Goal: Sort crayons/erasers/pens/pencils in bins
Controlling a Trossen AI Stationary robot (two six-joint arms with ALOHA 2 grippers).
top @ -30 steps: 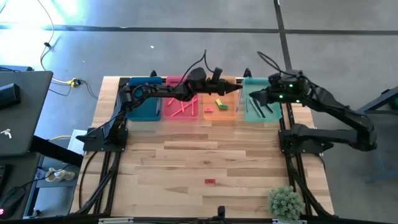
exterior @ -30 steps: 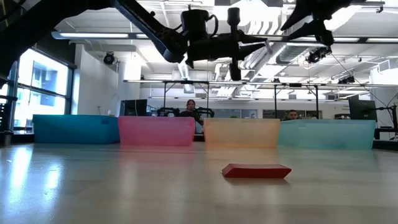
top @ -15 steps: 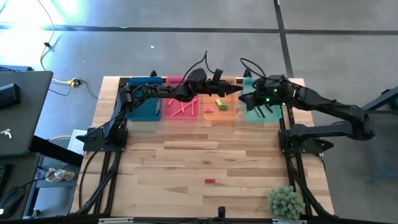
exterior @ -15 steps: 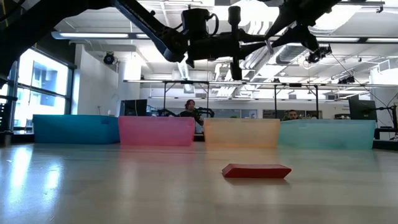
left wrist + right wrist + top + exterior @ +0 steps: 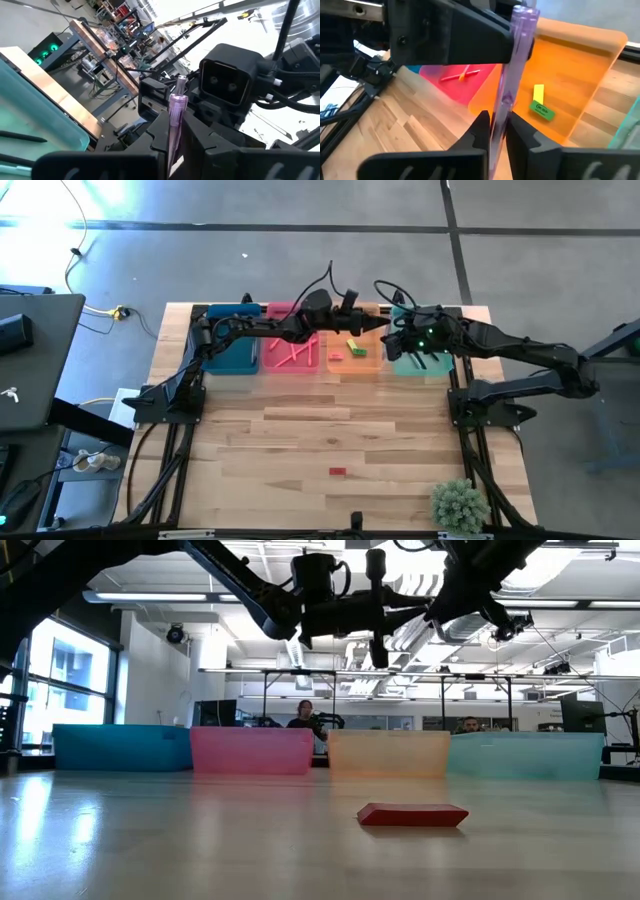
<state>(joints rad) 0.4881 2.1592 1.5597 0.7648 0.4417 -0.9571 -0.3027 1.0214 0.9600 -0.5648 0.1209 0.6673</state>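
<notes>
Left gripper (image 5: 378,325): reaching out above the orange bin (image 5: 388,754), clamped tight on a clear purple stick (image 5: 507,75).
Purple stick: up in the air over the gap between the orange and mint bins, clear of the table.
Right gripper (image 5: 395,340): right up against the left one, nose to nose. The stick runs straight through it in its wrist view, but I can't tell whether it is gripping.
Left wrist view: the stick stands up between the left fingers (image 5: 200,145), with the right arm's camera housing close behind.
Bins: four in a row along the far edge, namely blue (image 5: 120,747), pink (image 5: 252,751), orange and mint (image 5: 525,755).
Pink bin: pink pencils (image 5: 292,352) lying crossed inside.
Orange bin: a yellow eraser (image 5: 538,93) and a green eraser (image 5: 542,110), just beside each other on the floor.
Mint bin: dark pens (image 5: 415,358) inside, under the right arm.
Red eraser (image 5: 413,814): lying flat on the open table, well apart from the bins.
Plant (image 5: 458,502): at the near right corner.
Background: two people (image 5: 305,712) seated beyond the bins.
</notes>
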